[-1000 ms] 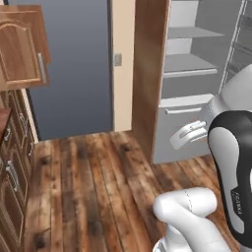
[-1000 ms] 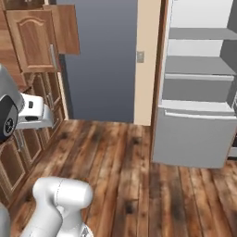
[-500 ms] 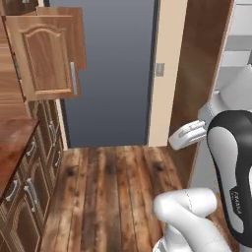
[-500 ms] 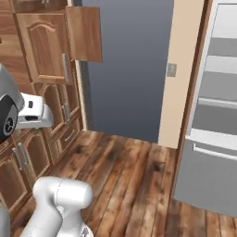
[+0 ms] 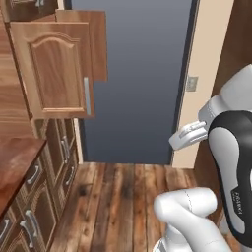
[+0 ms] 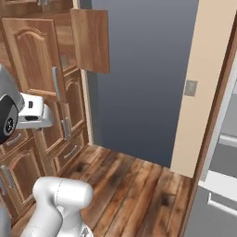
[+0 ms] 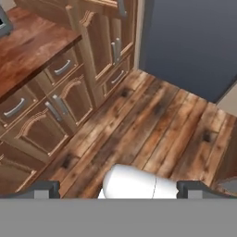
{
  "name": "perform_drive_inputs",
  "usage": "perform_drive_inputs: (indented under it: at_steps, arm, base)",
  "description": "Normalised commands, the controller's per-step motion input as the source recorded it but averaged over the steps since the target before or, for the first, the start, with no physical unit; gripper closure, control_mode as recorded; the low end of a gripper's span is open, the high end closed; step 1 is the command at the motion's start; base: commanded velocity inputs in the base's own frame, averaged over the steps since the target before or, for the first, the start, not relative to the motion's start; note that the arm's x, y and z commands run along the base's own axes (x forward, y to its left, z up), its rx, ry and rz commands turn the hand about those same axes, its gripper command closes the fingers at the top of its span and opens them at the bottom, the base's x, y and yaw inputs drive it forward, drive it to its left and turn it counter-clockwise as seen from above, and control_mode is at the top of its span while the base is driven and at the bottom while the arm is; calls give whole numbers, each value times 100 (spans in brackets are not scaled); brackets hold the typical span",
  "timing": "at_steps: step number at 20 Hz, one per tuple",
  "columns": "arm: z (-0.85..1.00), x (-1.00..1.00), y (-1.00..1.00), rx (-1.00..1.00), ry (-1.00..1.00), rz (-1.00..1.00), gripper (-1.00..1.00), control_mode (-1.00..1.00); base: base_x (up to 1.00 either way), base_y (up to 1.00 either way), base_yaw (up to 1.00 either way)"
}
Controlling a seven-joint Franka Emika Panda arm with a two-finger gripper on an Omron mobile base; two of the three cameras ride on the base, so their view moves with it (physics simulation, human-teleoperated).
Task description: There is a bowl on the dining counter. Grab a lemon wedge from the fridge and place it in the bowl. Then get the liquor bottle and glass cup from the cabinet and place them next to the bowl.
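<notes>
Gripper fingers stand spread as wide as they go with nothing between them, the two dark tips showing at the bottom corners of the hand view, hanging over bare floor well above it.

Largest in sight is the dark blue-grey wall panel, which runs from floor upward between the wooden units and a beige door post. A small grey switch plate sits on that post. The plank floor of reddish-brown wood stretches from the panel toward the base.

Along the left side runs the tall wooden cabinet front, the place the task names for the bottle and glass; two upper doors hang open, one door with an arched panel and a vertical metal handle, the other swung out behind it, its flat plain face showing. What lies inside cannot be seen. Below are lower cabinets with metal pulls, and a brown wooden countertop over them.

At the right edge of the right base view, pale grey fridge parts show. Bowl and lemon wedge cannot be placed from these views.
</notes>
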Motion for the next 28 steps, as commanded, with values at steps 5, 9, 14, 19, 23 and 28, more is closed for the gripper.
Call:
perform_drive_inputs:
  at_steps: [5, 9, 14, 19, 23, 28]
  arm:
    - [0, 0, 0, 0, 0, 0, -100, 100]
    - [0, 0, 0, 0, 0, 0, -100, 100]
    - [0, 0, 0, 0, 0, 0, -100, 100]
    - [0, 0, 0, 0, 0, 0, -100, 100]
    - [0, 0, 0, 0, 0, 0, -100, 100]
    - [0, 0, 0, 0, 0, 0, -100, 100]
  base:
    - [99, -19, 24]
    - [82, -17, 19]
    - [74, -12, 11]
    - [90, 0, 16]
    - [97, 3, 23]
    - [76, 5, 34]
